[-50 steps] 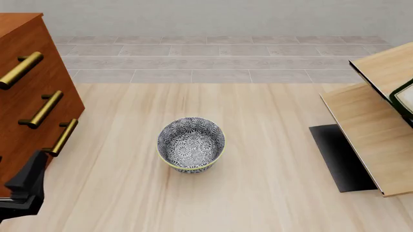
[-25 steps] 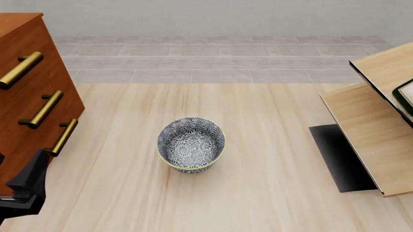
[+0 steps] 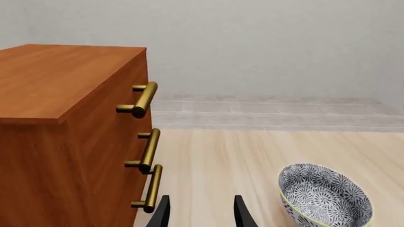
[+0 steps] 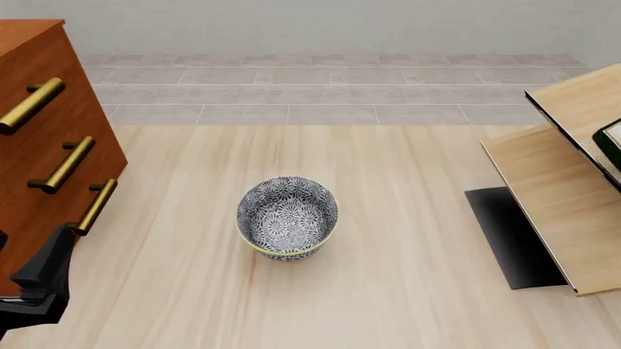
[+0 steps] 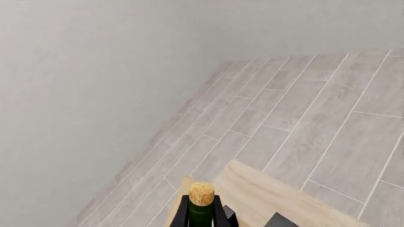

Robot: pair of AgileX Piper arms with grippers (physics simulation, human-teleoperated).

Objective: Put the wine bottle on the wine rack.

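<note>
Wine bottle (image 5: 202,210): dark green glass, tan cork; in the right wrist view only the neck and cork show, pinched between two dark fingers (image 5: 181,216). In the front view just a sliver of its green body and pale label (image 4: 612,142) at the right edge, above the slanted boards; whether it touches them can't be told.

Wine rack (image 4: 558,207): pale-wood slanted boards w/ dark edges, black base panel, right side of table.

Right gripper (image 5: 203,218): closed onto the bottle neck (fingertips cut off by the frame edge).

Left gripper (image 3: 200,213): fingers parted w/ a moderate gap, nothing between them; low at front left of table, just beside the cabinet.

Drawer cabinet (image 4: 43,142): reddish-brown, three brass handles, left side.

Bowl (image 4: 287,217): blue-white patterned, upright, mid-table, well apart from rack and cabinet.

Table (image 4: 388,291): light wood top.
</note>
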